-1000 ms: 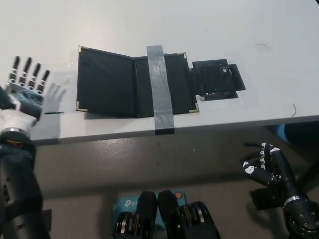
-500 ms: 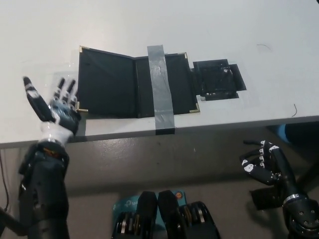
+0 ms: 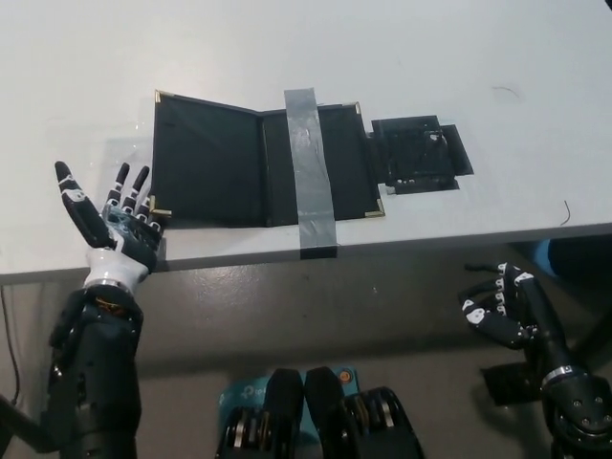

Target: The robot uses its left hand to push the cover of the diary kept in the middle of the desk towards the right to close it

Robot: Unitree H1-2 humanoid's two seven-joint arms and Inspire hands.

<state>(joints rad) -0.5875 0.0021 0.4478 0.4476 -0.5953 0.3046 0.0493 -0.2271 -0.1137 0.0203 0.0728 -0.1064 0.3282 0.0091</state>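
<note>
White left robot hand (image 3: 115, 225) at the near edge of the pale counter (image 3: 402, 48), palm up, fingers spread and pointing away from the robot, holding nothing. Fingertips sit just beside the near-left corner of the flat black diary with brass corner tips (image 3: 263, 167); cannot tell whether they touch it.

Diary lies open mid-counter, up and to the right of the left robot hand. Long axis runs left-right, spine fold running away from the robot. Its left cover (image 3: 206, 163) is the leaf nearest the hand. A grey tape strip (image 3: 308, 170) crosses the right leaf front to back and pins it down. Beyond that, a small black folded flap piece (image 3: 421, 153), well apart from the hand.

Black right robot hand (image 3: 502, 308) rests below counter level at the right, fingers loosely curled, empty.

Judgement: left hand is far nearer; cover must be lifted from its left edge and swung rightward over the spine.
</note>
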